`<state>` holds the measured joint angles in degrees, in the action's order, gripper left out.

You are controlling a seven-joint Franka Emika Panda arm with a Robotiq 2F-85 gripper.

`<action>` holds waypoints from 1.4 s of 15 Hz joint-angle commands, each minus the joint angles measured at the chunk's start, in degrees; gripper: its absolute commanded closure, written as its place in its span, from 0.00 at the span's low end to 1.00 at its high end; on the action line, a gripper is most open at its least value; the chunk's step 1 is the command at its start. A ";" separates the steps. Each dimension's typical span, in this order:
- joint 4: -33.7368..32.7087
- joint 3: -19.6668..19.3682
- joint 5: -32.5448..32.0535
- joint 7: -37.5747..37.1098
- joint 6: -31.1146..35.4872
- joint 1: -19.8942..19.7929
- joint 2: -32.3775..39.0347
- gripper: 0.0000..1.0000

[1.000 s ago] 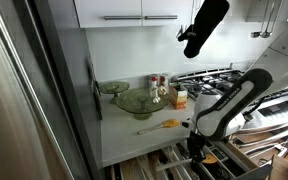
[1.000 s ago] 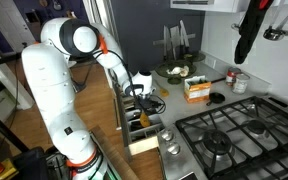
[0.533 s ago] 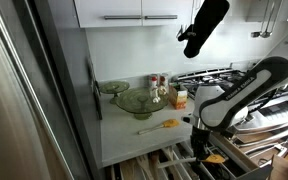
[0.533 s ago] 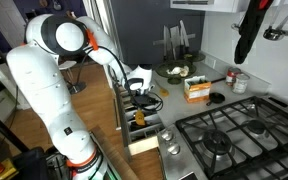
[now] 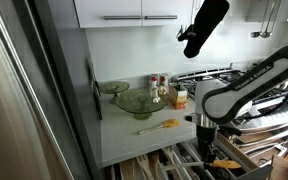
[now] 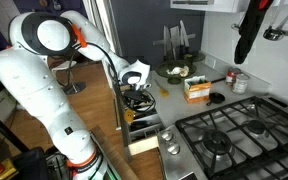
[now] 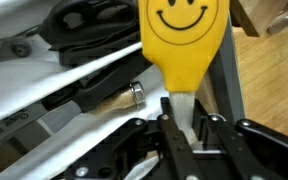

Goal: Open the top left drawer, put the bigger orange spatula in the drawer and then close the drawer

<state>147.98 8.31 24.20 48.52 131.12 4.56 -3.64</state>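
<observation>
Kitchen: white desk point(image 5: 124, 135) beneath white wall cabinets point(image 5: 134, 12), gas hob point(image 6: 229, 135) beside it, and a black oven mitt point(image 5: 204, 27) hanging above.

Item 1, top left drawer point(image 6: 142, 143): pulled out below the desk edge. Its divided interior is exposed and holds dark utensils point(image 7: 84, 20) between pale dividers. Both exterior views show it.

Item 2, bigger orange spatula point(image 7: 184, 40): broad rounded head printed with a black smiley face, narrowing to a pale neck. It sits inside the open drawer's span, over the compartments. In an exterior view the head shows as an orange patch point(image 5: 224, 163) just below the arm's end. Whether the head rests on the drawer floor cannot be told.

Item 3, pincer point(image 7: 184, 125): black fingers point(image 7: 170, 140) closed against either side of the spatula's pale neck, gripping it. The head points away from the wrist. In both exterior views the pincer point(image 5: 206, 142) hangs over the drawer, with the white arm point(image 6: 44, 60) arching above.

Item 4, slimmer spatula point(image 5: 162, 125): small orange head, pale handle, lying flat on the desk, apart from the pincer.

Item 5, small carton point(image 6: 195, 90): upright on the desk, near the hob.

Item 6, glass bowl point(image 5: 134, 102): on the desk towards the wall, with a glass plate point(image 5: 112, 88) just behind it.

Item 7, small jars point(image 5: 159, 85): grouped at the back of the desk, beside the carton.

Item 8, metal cup point(image 6: 241, 82): on the desk near the hob's far corner.
</observation>
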 commanded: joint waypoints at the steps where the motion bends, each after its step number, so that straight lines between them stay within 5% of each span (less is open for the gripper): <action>1: -0.62 -0.40 2.49 -7.74 0.76 2.09 -0.12 0.94; 9: 0.79 0.45 1.30 -25.63 16.47 4.00 3.40 0.94; 14: 0.86 0.48 -4.40 -38.23 17.77 3.83 6.37 0.94; 21: 0.40 1.21 -2.95 -45.85 24.71 3.90 8.86 0.94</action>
<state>148.39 8.96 21.11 6.24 152.31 8.18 4.13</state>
